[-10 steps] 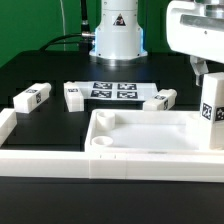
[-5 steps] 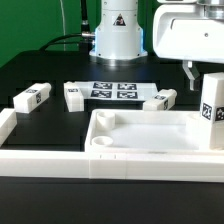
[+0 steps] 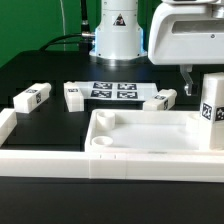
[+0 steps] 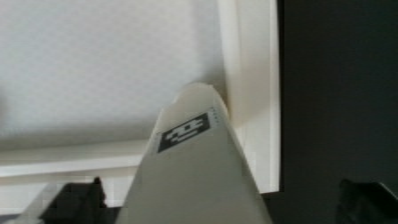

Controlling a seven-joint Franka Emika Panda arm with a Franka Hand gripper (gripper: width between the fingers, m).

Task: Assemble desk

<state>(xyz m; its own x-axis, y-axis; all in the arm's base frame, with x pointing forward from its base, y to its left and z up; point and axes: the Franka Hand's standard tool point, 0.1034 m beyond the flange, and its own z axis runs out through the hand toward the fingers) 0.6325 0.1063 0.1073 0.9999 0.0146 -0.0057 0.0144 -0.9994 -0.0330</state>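
The white rimmed desk tabletop (image 3: pixel 150 140) lies at the front, with a round socket (image 3: pixel 100 143) at its near corner. One white tagged leg (image 3: pixel 213 110) stands upright in its corner at the exterior view's right. My gripper (image 3: pixel 200 76) hangs open just above that leg, and one dark finger (image 3: pixel 185 82) shows beside it. In the wrist view the leg (image 4: pixel 192 160) rises between the two dark fingertips (image 4: pixel 80 203) without touching them, and the tabletop (image 4: pixel 107 70) lies below. Three loose legs (image 3: pixel 33 98) (image 3: pixel 72 95) (image 3: pixel 160 99) lie on the black table behind.
The marker board (image 3: pixel 113 90) lies flat between the loose legs. A long low white barrier wall (image 3: pixel 40 160) runs along the front and up the exterior view's left. The robot base (image 3: pixel 118 35) stands at the back.
The open gripper has turned in place above the upright leg. The upright leg and the loose legs have not moved.
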